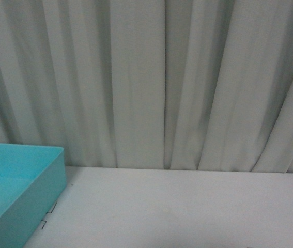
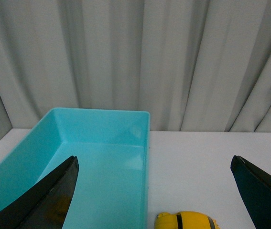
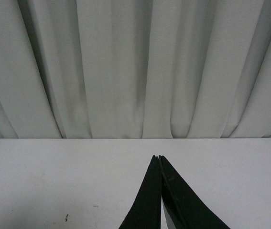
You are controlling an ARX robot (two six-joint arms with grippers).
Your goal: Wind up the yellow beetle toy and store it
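L wrist view: yellow beetle toy [image 2: 185, 220] lies on the white table [image 2: 211, 157], nearest me, between the fingers of my left gripper [image 2: 154, 160], which is spread wide and grips nothing. Toy cut by frame edge; long axis approx finger to finger; heading: cannot tell. Turquoise bin [image 2: 102, 129] just beside toy. My right gripper [image 3: 160, 164]: pressed together, nothing pinched. Curtain [image 1: 162, 77] behind.
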